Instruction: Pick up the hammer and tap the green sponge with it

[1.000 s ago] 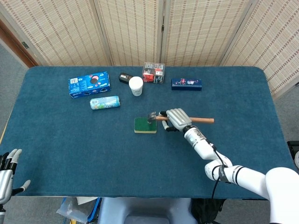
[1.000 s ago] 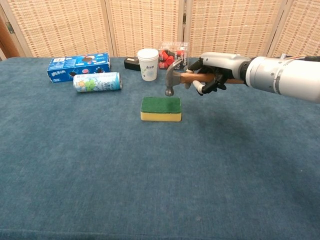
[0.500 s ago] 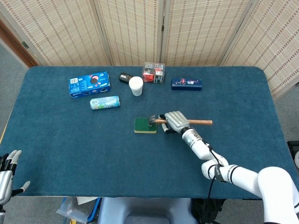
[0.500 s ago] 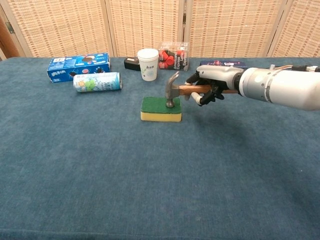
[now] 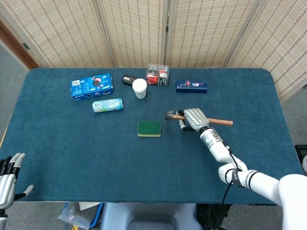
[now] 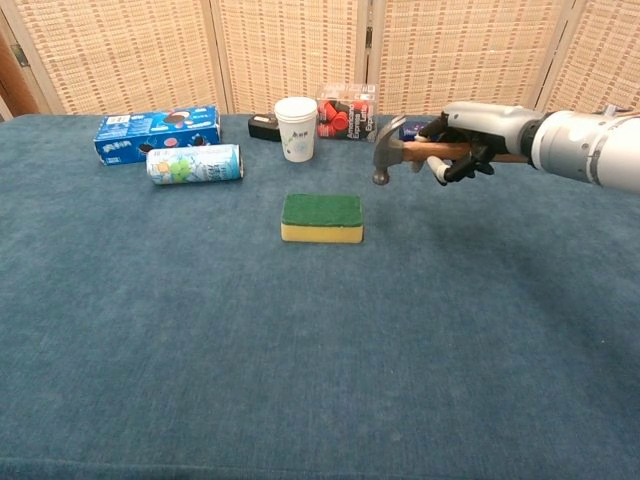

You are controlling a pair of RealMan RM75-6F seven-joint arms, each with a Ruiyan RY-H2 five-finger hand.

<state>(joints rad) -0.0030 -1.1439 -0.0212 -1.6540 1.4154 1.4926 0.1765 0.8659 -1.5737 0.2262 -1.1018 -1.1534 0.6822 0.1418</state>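
The green sponge (image 5: 149, 128) (image 6: 322, 217), green on top with a yellow base, lies flat at the table's middle. My right hand (image 5: 194, 118) (image 6: 468, 140) grips the wooden handle of the hammer (image 5: 170, 115) (image 6: 384, 160). The hammer is held level in the air, its metal head pointing down, to the right of the sponge and clear of it. My left hand (image 5: 8, 181) rests open at the table's front left corner, holding nothing.
Along the back stand a blue cookie box (image 5: 91, 86), a lying can (image 5: 107, 105), a white paper cup (image 5: 139, 88), a small black object (image 5: 128, 79), a clear box of red items (image 5: 158, 74) and a dark blue box (image 5: 191, 86).
The hammer head came down onto the sponge, then my right hand lifted it and carried it to the right, off the sponge. The left hand stayed put.
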